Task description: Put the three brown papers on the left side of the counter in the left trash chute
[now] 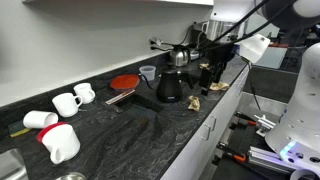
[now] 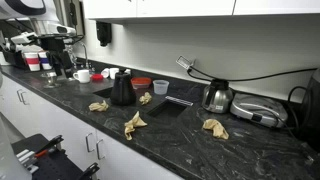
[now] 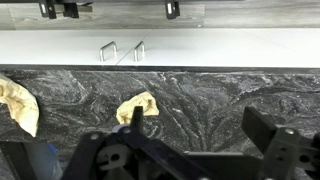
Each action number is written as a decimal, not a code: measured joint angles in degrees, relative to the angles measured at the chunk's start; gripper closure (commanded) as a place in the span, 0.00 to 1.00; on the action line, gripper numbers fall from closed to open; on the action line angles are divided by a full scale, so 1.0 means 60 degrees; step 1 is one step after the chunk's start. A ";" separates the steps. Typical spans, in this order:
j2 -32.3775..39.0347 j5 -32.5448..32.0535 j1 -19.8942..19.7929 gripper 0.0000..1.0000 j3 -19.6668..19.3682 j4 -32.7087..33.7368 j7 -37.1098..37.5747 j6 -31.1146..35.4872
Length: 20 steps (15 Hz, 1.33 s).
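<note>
Several crumpled brown papers lie on the black counter [image 2: 250,145]: one [image 2: 98,105] left of the black kettle [image 2: 122,88], one [image 2: 145,98] right of it, one [image 2: 133,122] near the front edge and one [image 2: 214,127] further right. Four papers show in an exterior view [image 1: 195,102] [image 1: 217,86]. The wrist view shows two, one [image 3: 137,105] by my left finger and one [image 3: 18,105] at the left edge. My gripper [image 3: 200,125] is open and empty above the counter, and also shows in an exterior view [image 1: 207,70]. A dark square opening by the black kettle may be a trash chute.
White mugs [image 1: 62,140] stand at the near end of the counter [image 1: 110,140]. A red plate [image 1: 124,82], a black kettle [image 1: 170,85] and a silver kettle [image 2: 218,95] stand along the back. White cabinet fronts with handles [image 3: 120,50] run below the counter edge.
</note>
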 measured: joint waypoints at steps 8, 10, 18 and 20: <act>0.0205 -0.0180 -0.0609 0.00 -0.0017 -0.0011 0.1203 0.0000; 0.0370 -0.0269 -0.0860 0.00 0.0008 -0.0011 0.1753 0.0005; 0.0480 -0.0363 -0.0932 0.00 0.0079 -0.0001 0.2223 0.0001; 0.0488 -0.0516 -0.0953 0.00 0.0084 -0.0001 0.2554 0.0007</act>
